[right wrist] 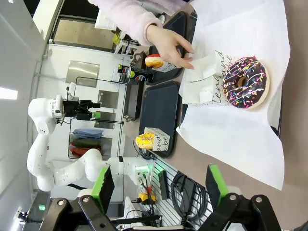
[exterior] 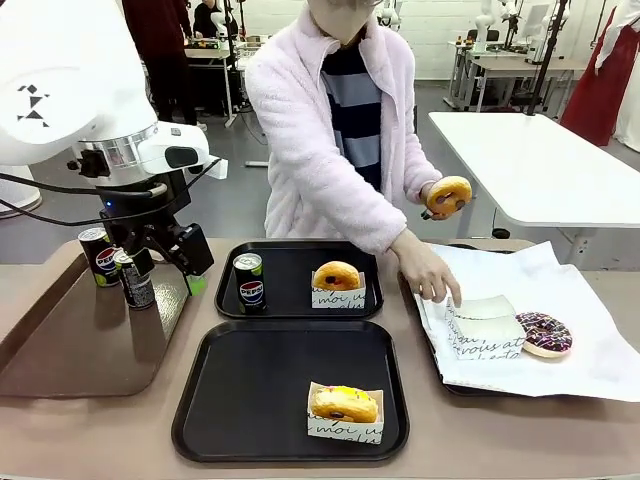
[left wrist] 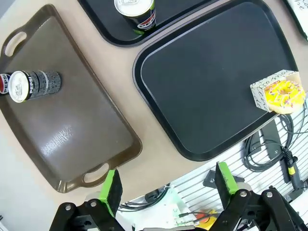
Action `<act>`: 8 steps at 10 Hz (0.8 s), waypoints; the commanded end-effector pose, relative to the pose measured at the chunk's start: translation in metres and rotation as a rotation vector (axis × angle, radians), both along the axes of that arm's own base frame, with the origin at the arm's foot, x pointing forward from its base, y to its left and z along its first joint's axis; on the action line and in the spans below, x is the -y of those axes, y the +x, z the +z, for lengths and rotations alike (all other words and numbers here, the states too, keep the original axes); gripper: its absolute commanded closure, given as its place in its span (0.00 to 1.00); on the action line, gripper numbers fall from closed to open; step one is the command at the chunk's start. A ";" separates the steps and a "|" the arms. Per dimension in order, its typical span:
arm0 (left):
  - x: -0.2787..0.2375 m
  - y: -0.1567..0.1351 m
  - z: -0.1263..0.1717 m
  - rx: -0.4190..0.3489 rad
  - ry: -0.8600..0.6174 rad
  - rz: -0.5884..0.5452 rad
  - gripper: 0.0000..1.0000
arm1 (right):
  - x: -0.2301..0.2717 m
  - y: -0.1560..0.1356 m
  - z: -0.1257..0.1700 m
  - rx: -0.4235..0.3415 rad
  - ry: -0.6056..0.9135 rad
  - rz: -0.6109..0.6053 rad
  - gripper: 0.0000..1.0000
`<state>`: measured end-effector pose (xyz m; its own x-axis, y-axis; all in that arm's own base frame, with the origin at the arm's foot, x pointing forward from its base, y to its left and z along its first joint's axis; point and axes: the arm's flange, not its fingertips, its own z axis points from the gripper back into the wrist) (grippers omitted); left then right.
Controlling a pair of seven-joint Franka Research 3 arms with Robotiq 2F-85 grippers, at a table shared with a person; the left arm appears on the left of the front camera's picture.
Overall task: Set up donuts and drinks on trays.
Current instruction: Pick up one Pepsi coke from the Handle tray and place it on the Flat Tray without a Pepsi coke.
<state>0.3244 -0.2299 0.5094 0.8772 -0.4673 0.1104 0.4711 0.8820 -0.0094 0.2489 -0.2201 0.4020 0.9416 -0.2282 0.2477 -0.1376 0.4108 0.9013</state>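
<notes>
Tan tabletop (exterior: 440, 445), shared with a person in a pale pink fleece (exterior: 320, 130) who stands across from me. Two black trays sit in the middle, one behind the other. On the near tray (exterior: 250, 400), a yellow-glazed donut (exterior: 343, 403) lies flat in a white paper holder (exterior: 345, 430) at the near right corner. On the far tray (exterior: 290, 258), a Pepsi can (exterior: 249, 282) stands upright, long axis vertical, silver top up, and an orange-glazed donut (exterior: 337, 275) sits to its right. At my left, a brown handled tray (exterior: 70, 350) carries two more cans (exterior: 135, 282), both upright and just beside each other. My left gripper (exterior: 170, 265) hangs high by that tray's near end, well away from those cans, fingers spread apart, holding nothing. My right gripper (right wrist: 159, 185) is likewise spread and empty, off the near side of white paper (exterior: 590, 370) where a chocolate sprinkle donut (exterior: 544, 334) lies flat beside an empty paper holder (exterior: 485, 325). The person's one hand (exterior: 428, 272) rests on that holder. The other hand (exterior: 432, 205) holds up a golden donut (exterior: 449, 194), tilted on edge, hole facing me.
</notes>
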 end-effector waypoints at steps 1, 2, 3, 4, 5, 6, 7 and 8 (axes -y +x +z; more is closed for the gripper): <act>-0.001 -0.001 0.000 0.001 0.001 0.001 0.00 | 0.001 0.000 0.000 0.011 0.008 -0.002 0.00; -0.027 0.056 0.004 0.036 -0.010 0.139 0.00 | 0.001 0.000 0.000 0.011 0.008 -0.002 0.00; -0.061 0.096 0.002 0.063 0.008 0.293 0.00 | 0.001 0.000 0.000 0.011 0.008 -0.002 0.00; -0.083 0.147 0.005 0.000 0.033 0.382 0.00 | 0.001 0.000 0.000 0.011 0.008 -0.002 0.00; -0.101 0.176 0.001 -0.018 0.050 0.441 0.00 | 0.001 0.000 0.000 0.011 0.008 -0.002 0.00; -0.123 0.169 -0.009 0.008 0.072 0.531 0.00 | 0.001 0.000 0.000 0.011 0.008 -0.002 0.00; -0.128 0.190 -0.007 -0.013 0.088 0.558 0.00 | 0.001 0.000 0.000 0.011 0.008 -0.002 0.00; -0.125 0.197 -0.004 -0.077 0.026 0.532 0.00 | 0.001 0.000 0.000 0.011 0.008 -0.002 0.00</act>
